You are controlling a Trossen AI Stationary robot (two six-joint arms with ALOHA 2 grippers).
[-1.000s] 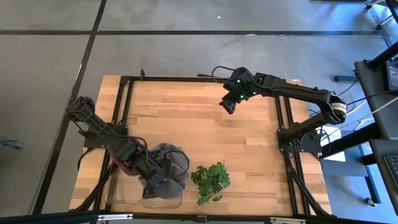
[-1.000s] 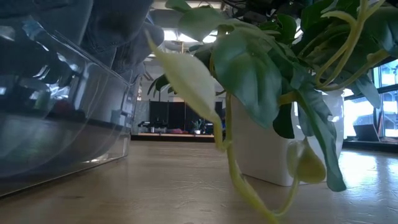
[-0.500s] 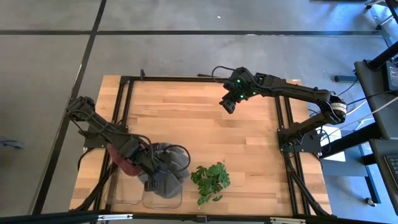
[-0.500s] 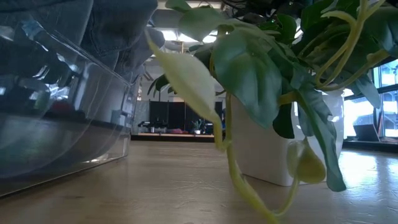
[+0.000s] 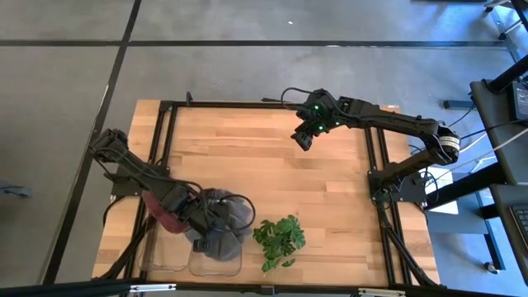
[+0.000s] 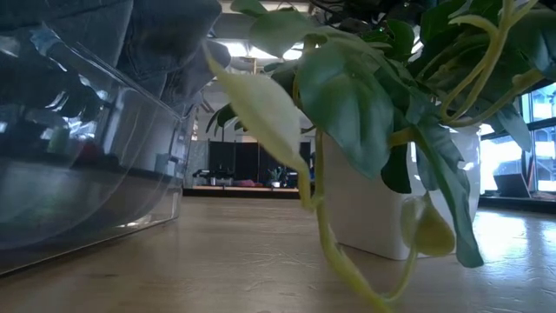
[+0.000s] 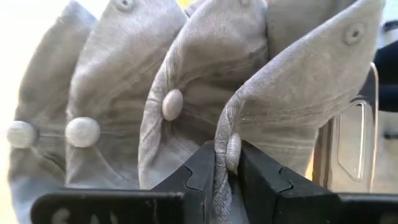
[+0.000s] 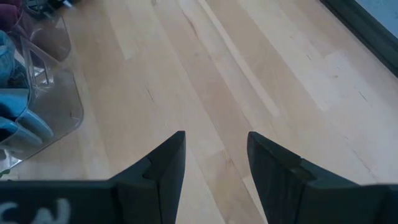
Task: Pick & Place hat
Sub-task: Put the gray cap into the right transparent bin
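Several grey caps stand nested in a row in the left wrist view. In the high view they are a grey heap over a clear plastic bin at the table's near-left. My left gripper is over that bin, shut on the nearest cap. A maroon hat lies just left of the heap. My right gripper hangs open over the table's far middle, with bare wood between its fingers. My left gripper pinches the nearest grey cap between its two fingers at a fold of the crown by the top button. The cloth rises out of the jaws and stands bunched against the other caps. Whether it is lifted clear does not show.
A potted plant stands right of the bin near the table's near edge; its leaves and white pot fill the low view beside the bin wall. A black frame borders the table. Bare wood lies in the middle.
My left gripper, shut on the cap, has moved a little toward the table's far edge over the bin, and the grey heap has shifted with it. The right arm has kept still.
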